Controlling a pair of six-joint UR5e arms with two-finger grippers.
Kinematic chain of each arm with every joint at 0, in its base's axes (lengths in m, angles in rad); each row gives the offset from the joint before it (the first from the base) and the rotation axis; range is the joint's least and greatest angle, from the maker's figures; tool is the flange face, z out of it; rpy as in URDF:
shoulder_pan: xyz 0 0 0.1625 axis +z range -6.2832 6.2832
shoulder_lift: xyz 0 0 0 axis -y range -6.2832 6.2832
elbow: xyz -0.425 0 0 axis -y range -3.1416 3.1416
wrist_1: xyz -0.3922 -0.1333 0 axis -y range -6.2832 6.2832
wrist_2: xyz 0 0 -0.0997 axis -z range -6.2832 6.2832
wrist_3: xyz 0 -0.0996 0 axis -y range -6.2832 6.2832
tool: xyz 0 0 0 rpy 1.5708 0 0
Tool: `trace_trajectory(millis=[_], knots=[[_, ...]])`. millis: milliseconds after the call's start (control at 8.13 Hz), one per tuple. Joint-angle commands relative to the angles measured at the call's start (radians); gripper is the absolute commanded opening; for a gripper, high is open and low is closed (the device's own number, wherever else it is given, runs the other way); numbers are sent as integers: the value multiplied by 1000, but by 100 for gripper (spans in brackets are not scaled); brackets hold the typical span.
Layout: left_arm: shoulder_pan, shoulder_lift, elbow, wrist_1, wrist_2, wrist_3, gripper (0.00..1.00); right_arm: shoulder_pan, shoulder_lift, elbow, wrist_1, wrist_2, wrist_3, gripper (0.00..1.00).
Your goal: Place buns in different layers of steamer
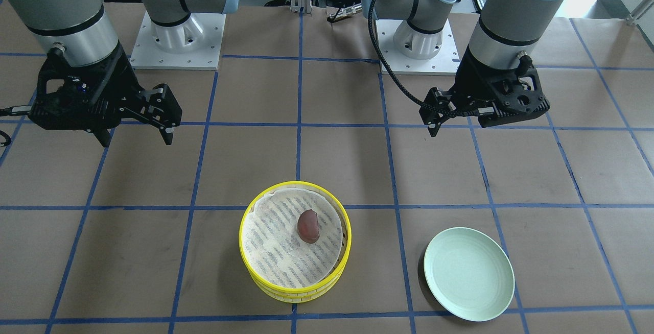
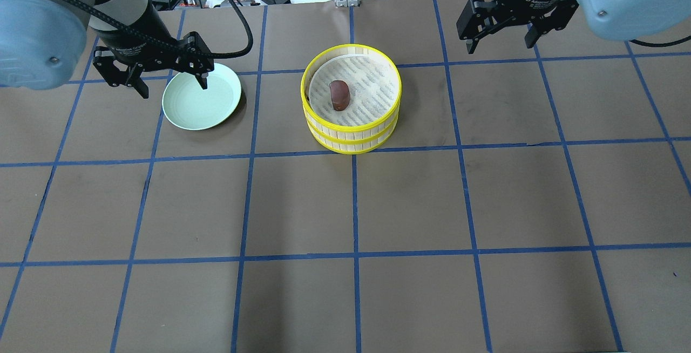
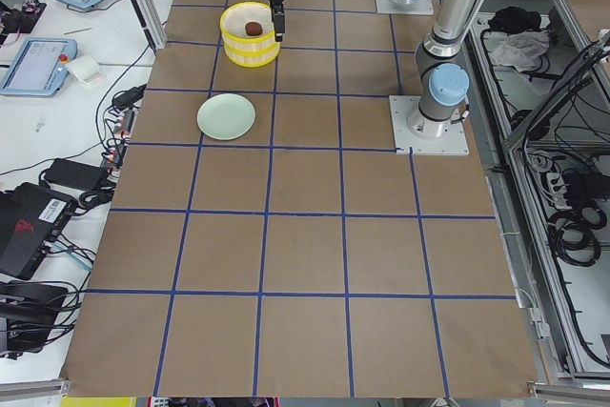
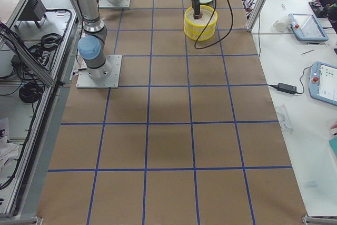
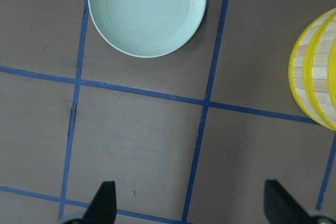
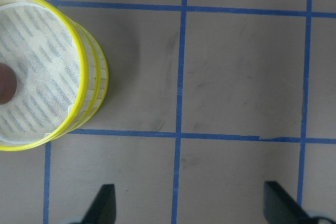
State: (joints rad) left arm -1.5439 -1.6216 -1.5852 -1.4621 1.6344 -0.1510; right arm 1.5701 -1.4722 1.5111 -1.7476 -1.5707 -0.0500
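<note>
Two yellow-rimmed steamer trays (image 2: 352, 128) stand stacked at the table's middle, also in the front view (image 1: 245, 252). The dark reddish-brown bun (image 2: 339, 95) lies on the top tray's mesh liner (image 1: 308, 225); its edge shows in the right wrist view (image 6: 4, 90). The cream-white bun is hidden or out of view. My left gripper (image 2: 174, 87) is open and empty, raised on the robot's side of the pale green plate (image 2: 201, 106). My right gripper (image 2: 501, 45) is open and empty, raised well to the other side of the stack.
The plate (image 1: 469, 273) is bare and lies beside the stack, on my left arm's side. Brown paper with blue tape lines covers the table (image 2: 351, 207). The arm bases (image 1: 176, 40) stand at the robot's edge.
</note>
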Motion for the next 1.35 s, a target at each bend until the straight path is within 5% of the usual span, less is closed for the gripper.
trace_trajectory(millis=[0, 1230], knots=[[-9, 22, -1, -21, -63, 1, 100, 1, 3, 1, -4, 0, -2, 100], [-13, 23, -7, -41, -74, 1, 100, 1, 7, 1, -13, 6, -4, 100]])
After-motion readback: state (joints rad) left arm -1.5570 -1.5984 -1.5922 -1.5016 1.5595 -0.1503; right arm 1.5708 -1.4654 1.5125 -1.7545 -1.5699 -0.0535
